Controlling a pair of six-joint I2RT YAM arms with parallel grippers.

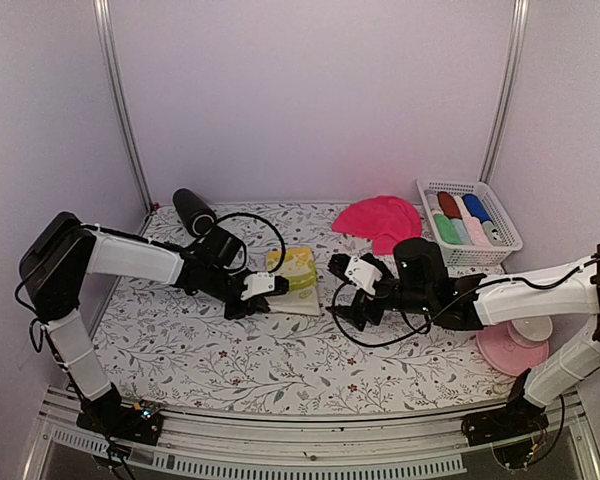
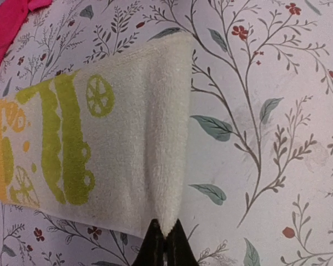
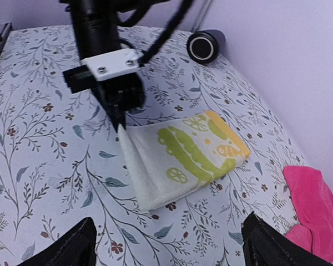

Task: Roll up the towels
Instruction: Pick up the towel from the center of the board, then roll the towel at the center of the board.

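A pale towel (image 1: 298,282) printed in green and yellow lies flat on the flowered tablecloth, its near edge folded up into a ridge (image 2: 169,138). My left gripper (image 2: 166,239) is shut on the corner of that ridge. From the right wrist view it pinches the towel (image 3: 180,158) at the left corner. My right gripper (image 3: 167,235) is open and hangs just right of the towel, not touching it; from above it (image 1: 338,292) faces the left gripper (image 1: 268,300). A hot pink towel (image 1: 380,222) lies crumpled at the back.
A white basket (image 1: 456,184) at the back right holds several rolled towels in red, blue, green and pale colours. A black cylinder (image 1: 192,210) lies at the back left. A pink plate (image 1: 500,352) with a white bowl sits under my right arm.
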